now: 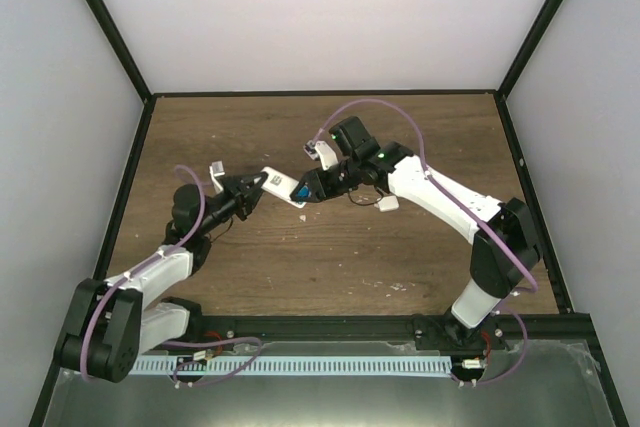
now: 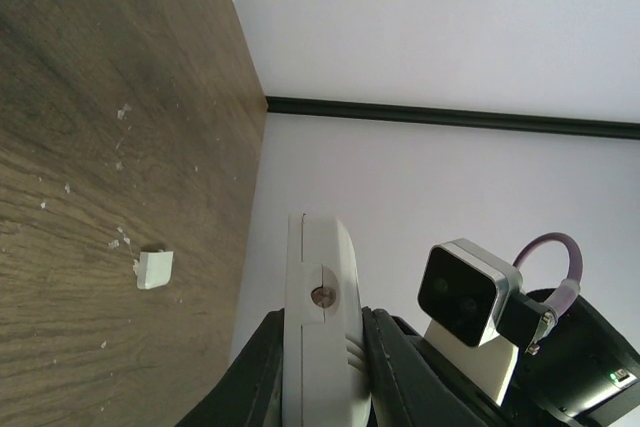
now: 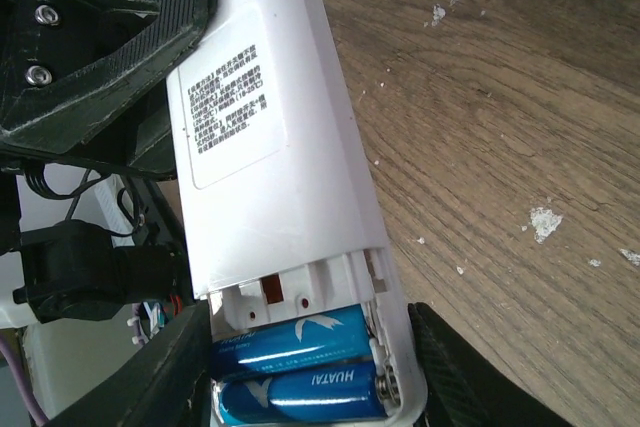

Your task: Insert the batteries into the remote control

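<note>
both batteries [image 3: 290, 342] sit in the remote control [image 3: 270, 147], pinched by the left gripper [image 2: 325, 372] above the bench [image 1: 330, 262]; the right gripper [image 3: 315, 377] straddles its end, grip unclear, and the likely cover [image 1: 387, 203] at 3 o'clock awaits fitting.

The slim white rectangular remote control [image 3: 270, 147] has a smooth, faintly glossy plastic shell. The printed label [image 3: 235, 112] on its back looks like paper or thin film; which one is hard to tell. The two bright-blue cylindrical batteries [image 3: 290, 345] wear a glossy printed wrap. The brown desk [image 3: 500, 97] shows matt wood grain, slightly rough. The left end effector [image 2: 320, 357] is matt black plastic with bright metal screws [image 3: 45, 15].
</note>
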Motion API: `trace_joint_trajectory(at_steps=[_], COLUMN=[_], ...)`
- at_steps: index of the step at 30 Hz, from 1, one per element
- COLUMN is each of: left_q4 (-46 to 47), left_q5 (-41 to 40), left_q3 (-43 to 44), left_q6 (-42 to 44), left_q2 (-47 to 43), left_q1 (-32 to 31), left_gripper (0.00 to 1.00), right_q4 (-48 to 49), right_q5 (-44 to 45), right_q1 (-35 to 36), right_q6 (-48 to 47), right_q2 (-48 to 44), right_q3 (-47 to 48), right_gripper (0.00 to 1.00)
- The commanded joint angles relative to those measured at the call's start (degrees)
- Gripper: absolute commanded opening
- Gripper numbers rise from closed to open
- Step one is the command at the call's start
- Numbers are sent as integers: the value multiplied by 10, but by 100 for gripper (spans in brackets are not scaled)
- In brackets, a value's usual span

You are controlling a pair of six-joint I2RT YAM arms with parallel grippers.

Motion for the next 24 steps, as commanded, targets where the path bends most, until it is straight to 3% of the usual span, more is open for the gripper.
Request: trace_joint_trajectory(at_steps=[1, 10, 14, 19, 24], left_q4=[49, 98, 118, 118, 105], left_q5=[4, 0, -3, -3, 1], left_q3=[20, 18, 17, 18, 15], left_q6=[-7, -18, -29, -25, -12], left_q2=[10, 12, 14, 14, 13], left_q1=[-1, -2, -1, 0, 6], left_gripper=[0, 0, 0, 0, 0], right_q4=[24, 64, 75, 88, 90], right_q5=[-32, -41, -38, -14, 29], right_q1=[15, 15, 15, 11, -3], right_q6=[-2, 16, 16, 26, 47], right_q2=[1, -12, -25, -51, -82], right_q3=[20, -2, -18, -35, -25], right_gripper=[37, 20, 20, 52, 67])
